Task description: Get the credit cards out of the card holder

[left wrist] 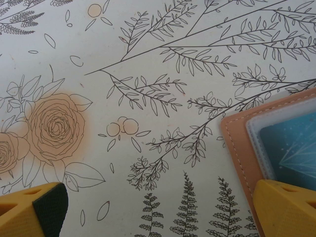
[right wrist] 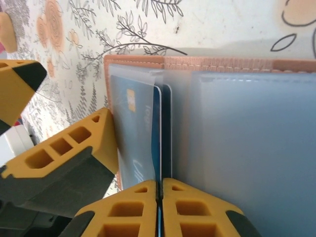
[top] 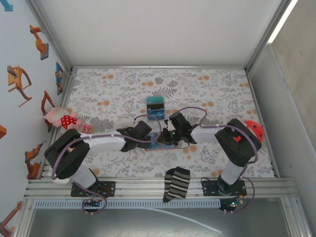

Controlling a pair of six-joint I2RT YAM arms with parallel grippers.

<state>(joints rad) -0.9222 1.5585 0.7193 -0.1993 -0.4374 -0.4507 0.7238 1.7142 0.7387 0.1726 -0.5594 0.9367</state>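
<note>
Nearest, at the table's front edge between the two arm bases: a striped sock (top: 177,183), lying flat. Just beyond, at the middle of the flowered cloth (top: 113,163), the card holder (top: 159,140), spread open, both claws meeting over it. In the right wrist view: right claw (right wrist: 158,186) closed tight, its yellow fingers (right wrist: 197,212) pressed together on the near edge of a teal credit card (right wrist: 148,113) lying partly inside a clear sleeve (right wrist: 133,74) on the holder's left half. Just beside it, a second blue card edge. Along the far side, the holder's tan stitched border. Against the holder's left border, one finger of the left claw (top: 148,137). In the left wrist view: that claw wide open, gripping nothing, one finger over bare cloth, the other at the holder's tan corner, next to a teal card under clear plastic. Farther back and apart from the holder, a blue, teal and black box (top: 155,107). At the left edge, a pink stuffed toy (top: 61,118). At the right edge, a red object (top: 254,127), too small to make out.
</note>
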